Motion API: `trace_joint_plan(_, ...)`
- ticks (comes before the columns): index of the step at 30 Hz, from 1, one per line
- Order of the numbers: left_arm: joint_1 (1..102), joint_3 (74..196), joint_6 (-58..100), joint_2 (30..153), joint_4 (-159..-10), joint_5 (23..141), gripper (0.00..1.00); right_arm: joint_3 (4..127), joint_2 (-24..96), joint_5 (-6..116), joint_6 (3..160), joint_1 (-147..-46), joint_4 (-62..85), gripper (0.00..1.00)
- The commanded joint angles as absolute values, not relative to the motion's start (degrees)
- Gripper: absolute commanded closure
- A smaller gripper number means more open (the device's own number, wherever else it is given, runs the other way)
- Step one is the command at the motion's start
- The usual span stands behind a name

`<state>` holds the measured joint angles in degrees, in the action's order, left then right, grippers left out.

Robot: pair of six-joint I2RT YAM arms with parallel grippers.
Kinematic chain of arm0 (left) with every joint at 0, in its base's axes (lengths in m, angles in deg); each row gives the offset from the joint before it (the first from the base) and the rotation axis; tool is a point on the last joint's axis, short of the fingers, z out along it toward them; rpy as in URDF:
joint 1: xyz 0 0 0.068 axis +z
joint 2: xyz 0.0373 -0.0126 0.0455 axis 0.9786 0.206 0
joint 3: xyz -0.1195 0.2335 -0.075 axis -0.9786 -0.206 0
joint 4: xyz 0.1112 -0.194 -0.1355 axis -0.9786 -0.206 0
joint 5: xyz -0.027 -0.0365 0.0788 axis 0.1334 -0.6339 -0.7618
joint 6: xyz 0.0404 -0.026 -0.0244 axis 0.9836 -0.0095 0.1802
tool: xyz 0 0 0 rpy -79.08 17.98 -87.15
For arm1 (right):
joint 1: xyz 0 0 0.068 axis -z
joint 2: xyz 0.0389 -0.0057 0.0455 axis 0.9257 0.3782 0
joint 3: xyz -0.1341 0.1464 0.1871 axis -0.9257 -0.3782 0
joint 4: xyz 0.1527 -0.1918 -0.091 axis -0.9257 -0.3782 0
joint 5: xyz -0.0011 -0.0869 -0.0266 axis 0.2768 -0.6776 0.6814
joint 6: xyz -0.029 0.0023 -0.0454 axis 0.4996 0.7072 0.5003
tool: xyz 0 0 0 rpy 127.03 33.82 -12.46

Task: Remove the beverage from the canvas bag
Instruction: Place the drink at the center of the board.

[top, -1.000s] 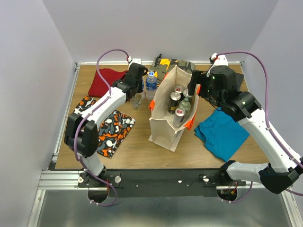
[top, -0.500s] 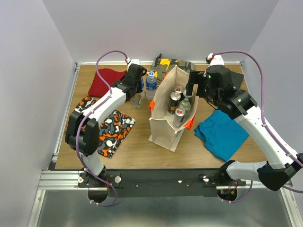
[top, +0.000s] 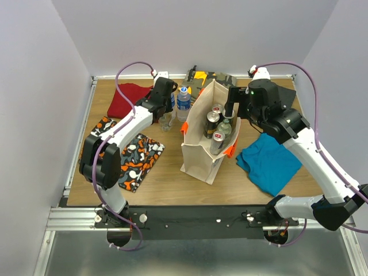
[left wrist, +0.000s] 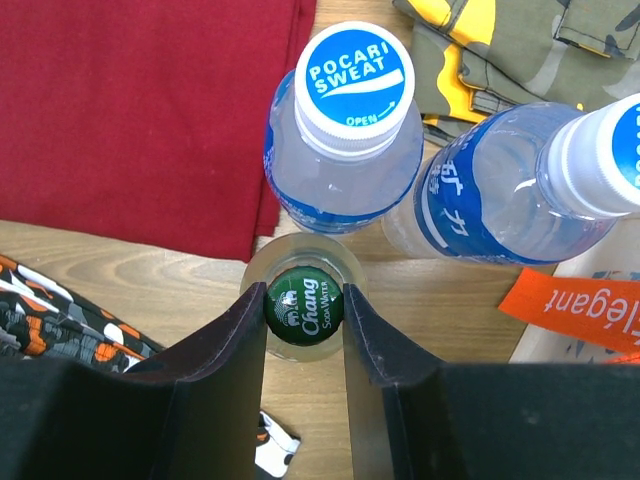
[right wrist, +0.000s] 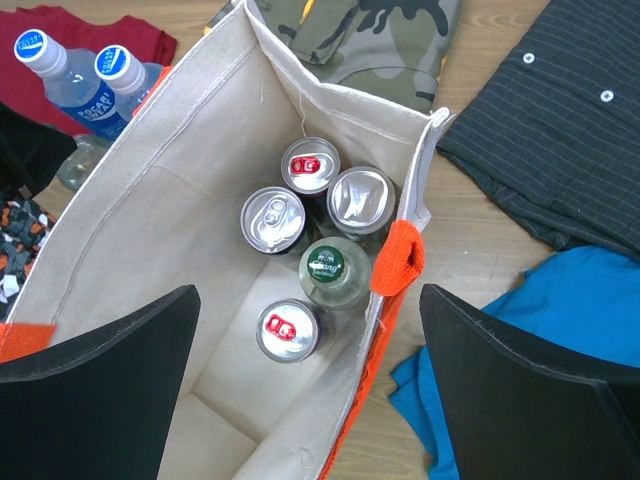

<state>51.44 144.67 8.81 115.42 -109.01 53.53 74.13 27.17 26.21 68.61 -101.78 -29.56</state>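
Beige canvas bag (top: pixel 198 154) with orange handles (right wrist: pixel 400 255), upright and open
Inside it stand four cans (right wrist: pixel 273 220) and a green-capped bottle (right wrist: pixel 330 268), clustered against the wall by one handle; a second green-capped bottle (left wrist: pixel 304 305) stands upright outside, just left of the bag

Left arm (top: pixel 129 123): reached far forward, wrist angled down.
Left gripper (left wrist: pixel 304 300): fingers pinched on the green-capped bottle (left wrist: pixel 300 255).
Right arm (top: pixel 305 144): elbow out, forearm raised, wrist facing down.
Right gripper (right wrist: pixel 308 300): fingers spread wide, holding nothing.
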Motion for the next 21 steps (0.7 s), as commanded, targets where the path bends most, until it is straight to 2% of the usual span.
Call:
trace_joint_plan(1, 51.7, 144.0, 6.7, 110.9, -105.8, 54.3, 0.62, 73.3, 27.6, 27.7, 68.8, -101.5, -30.1, 0.0)
trace_joint_plan(2, 51.7, 143.6, 6.5, 110.0, -106.0, 54.4, 0.55, 73.1, 27.5, 27.7, 68.8, -101.5, -30.1, 0.0)
trace_joint_plan(5, 51.7, 143.6, 6.1, 108.4, -107.4, 54.5, 0.44, 72.9, 27.3, 28.0, 68.9, -101.5, -29.8, 0.0)
trace_joint_plan(10, 51.6, 143.4, 5.7, 105.5, -109.7, 55.9, 0.37, 71.8, 26.7, 28.2, 68.8, -101.4, -29.7, 0.0)
trace_joint_plan(14, 51.0, 144.4, 5.7, 101.9, -112.3, 57.7, 0.36, 71.0, 25.6, 27.9, 68.4, -101.4, -30.8, 0.0)
trace_joint_plan(21, 48.5, 151.7, 7.1, 98.5, -118.7, 65.0, 0.32, 68.9, 22.0, 31.9, 66.6, -101.4, -36.3, 0.0)
